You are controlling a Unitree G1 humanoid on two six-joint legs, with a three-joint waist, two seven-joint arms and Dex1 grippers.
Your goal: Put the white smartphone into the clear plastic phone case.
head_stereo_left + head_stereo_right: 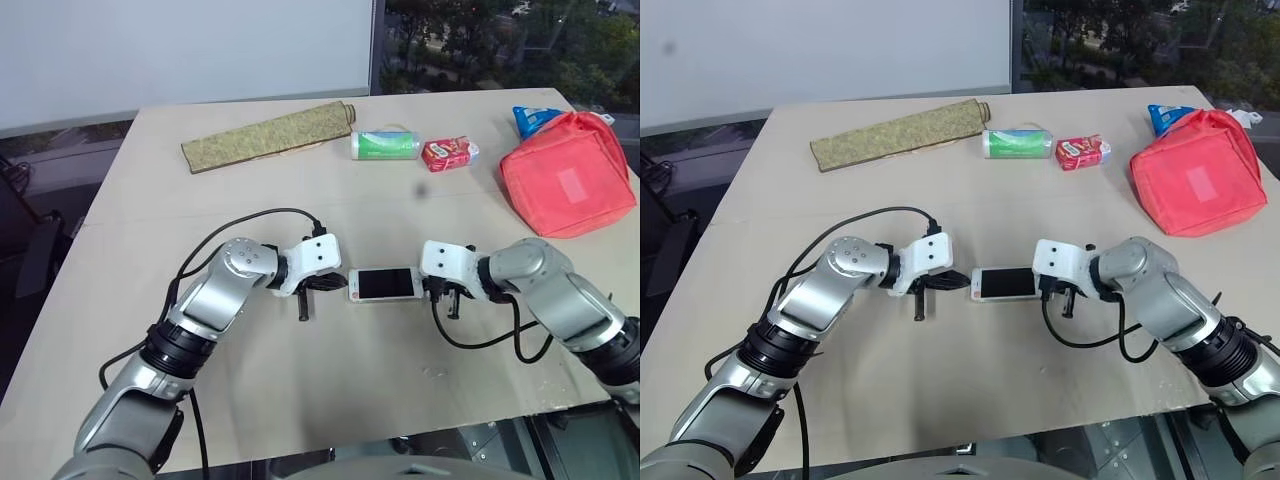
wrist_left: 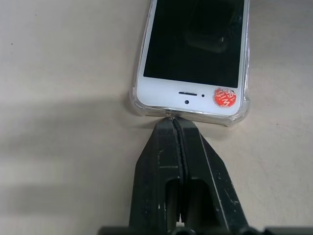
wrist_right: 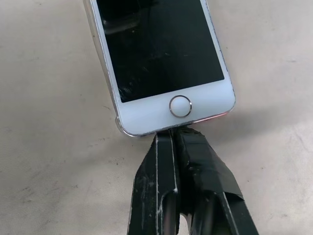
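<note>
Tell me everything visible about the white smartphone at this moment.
The white smartphone lies flat, screen up, on the tan table, between the two grippers. It has a white front, dark unlit screen with fine cracks near the round home button, and a small red sticker beside the earpiece. That end sits inside the clear plastic phone case. The shut left gripper and shut right gripper press its opposite ends.

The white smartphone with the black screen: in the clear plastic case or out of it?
Partly in: the white smartphone has the clear plastic case rim around its earpiece end; the home-button end shows a bare edge.
</note>
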